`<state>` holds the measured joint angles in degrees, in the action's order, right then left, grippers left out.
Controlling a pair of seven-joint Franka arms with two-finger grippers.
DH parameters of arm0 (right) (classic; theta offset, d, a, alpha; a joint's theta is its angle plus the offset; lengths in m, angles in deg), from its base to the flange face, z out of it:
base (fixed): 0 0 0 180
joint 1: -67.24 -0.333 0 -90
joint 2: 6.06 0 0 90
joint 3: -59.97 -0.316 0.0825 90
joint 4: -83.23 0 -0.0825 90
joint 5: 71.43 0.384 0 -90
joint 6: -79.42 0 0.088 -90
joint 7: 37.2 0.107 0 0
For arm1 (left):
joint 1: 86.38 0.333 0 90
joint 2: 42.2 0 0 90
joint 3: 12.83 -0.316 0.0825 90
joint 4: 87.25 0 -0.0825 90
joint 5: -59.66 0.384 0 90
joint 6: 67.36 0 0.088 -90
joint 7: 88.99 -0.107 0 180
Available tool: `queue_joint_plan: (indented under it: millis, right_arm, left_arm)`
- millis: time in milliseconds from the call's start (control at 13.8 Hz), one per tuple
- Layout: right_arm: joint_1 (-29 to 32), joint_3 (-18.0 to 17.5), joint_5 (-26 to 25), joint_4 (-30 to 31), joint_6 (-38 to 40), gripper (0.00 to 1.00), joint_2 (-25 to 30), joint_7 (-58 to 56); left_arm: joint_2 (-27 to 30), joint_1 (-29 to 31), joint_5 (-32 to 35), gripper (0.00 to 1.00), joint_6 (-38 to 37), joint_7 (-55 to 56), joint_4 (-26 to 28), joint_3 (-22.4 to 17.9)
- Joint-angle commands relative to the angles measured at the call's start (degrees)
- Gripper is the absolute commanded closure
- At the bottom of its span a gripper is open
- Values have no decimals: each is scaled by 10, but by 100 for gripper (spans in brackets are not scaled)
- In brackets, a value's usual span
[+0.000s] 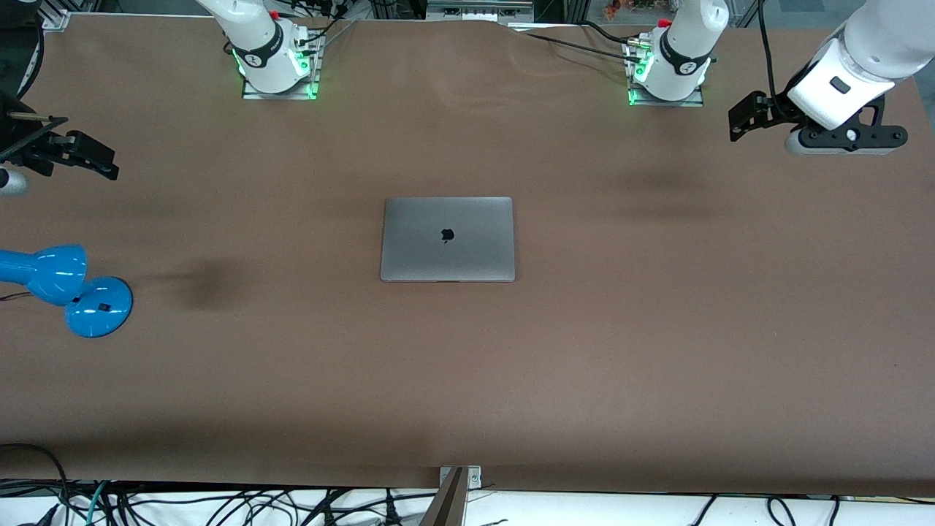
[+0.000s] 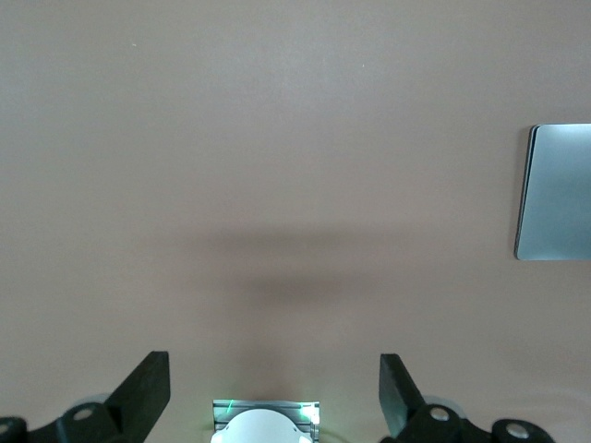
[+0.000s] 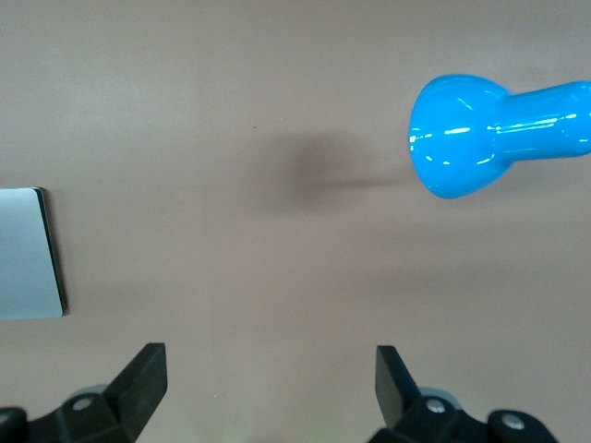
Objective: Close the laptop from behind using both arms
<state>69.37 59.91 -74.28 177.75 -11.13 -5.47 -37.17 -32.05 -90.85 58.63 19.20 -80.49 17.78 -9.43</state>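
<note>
You've got the laptop [image 1: 447, 239] lid-down, flat mid-table. Left gripper [image 2: 274, 392] hangs spread wide over bare table [image 1: 657, 329] at the left arm's end; right gripper [image 3: 271, 388] likewise spread, over the right arm's end near the blue lamp [image 1: 55, 281].

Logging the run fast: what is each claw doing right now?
Left claw: open, holding nothing, over bare table.
Right claw: open, holding nothing, near the blue lamp.
</note>
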Motion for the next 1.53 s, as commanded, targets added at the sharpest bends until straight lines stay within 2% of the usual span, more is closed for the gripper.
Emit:
queue_joint_plan:
  millis: [0,218,582,727,1018,1455]
  right_arm:
    - [-5,4,13,4,-6,0,3,1]
    - [-5,3,13,4,-5,0,3,1]
    - [-5,2,13,5,-5,0,3,1]
    - [-5,2,15,4,-9,0,0,1]
    - [-5,2,33,2,-10,0,-3,1]
    - [-4,2,33,2,-8,0,-3,1]
  left_arm:
    - [-21,-11,17,0,-17,-7,-42,-3]
    - [-64,-12,16,0,-59,-9,-112,-4]
    - [-83,-12,17,0,-37,-4,-117,9]
    - [-89,-19,17,0,-39,-7,-146,5]
    - [-88,-44,17,0,-41,-9,-151,-29]
    - [-89,-35,16,0,-41,-10,-150,-30]
